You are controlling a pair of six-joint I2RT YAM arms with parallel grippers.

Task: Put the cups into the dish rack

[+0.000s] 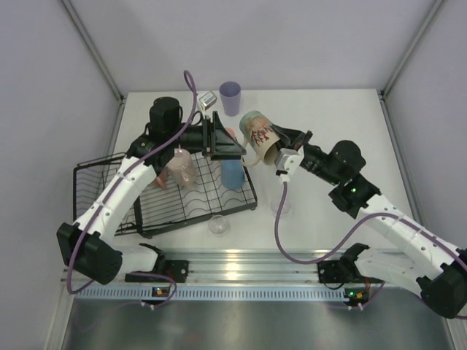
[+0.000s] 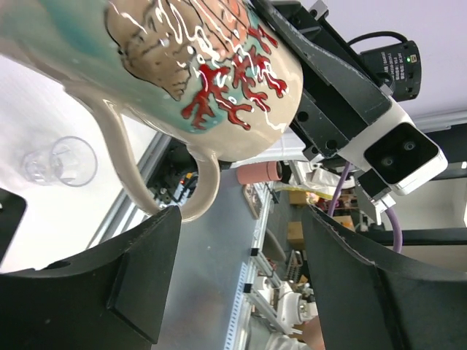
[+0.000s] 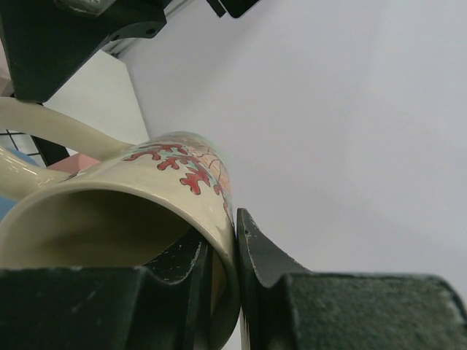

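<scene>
My right gripper (image 1: 283, 149) is shut on the rim of a cream mug (image 1: 259, 135) with a red coral pattern and holds it tilted in the air beside the right end of the black wire dish rack (image 1: 157, 219). In the right wrist view the mug's wall (image 3: 109, 211) is pinched between the fingers (image 3: 270, 255). My left gripper (image 1: 235, 144) is open and empty right next to the mug. In the left wrist view the mug (image 2: 182, 65) is above my gripper (image 2: 241, 240), its handle (image 2: 131, 182) by one fingertip. A blue tumbler (image 1: 232, 173) and a pinkish tumbler (image 1: 181, 168) stand in the rack.
A lavender tumbler (image 1: 230, 97) stands at the back of the table. One clear glass (image 1: 218, 224) lies near the rack's front edge and another (image 1: 281, 204) is under the right arm's cable. A clear glass (image 2: 62, 160) shows in the left wrist view.
</scene>
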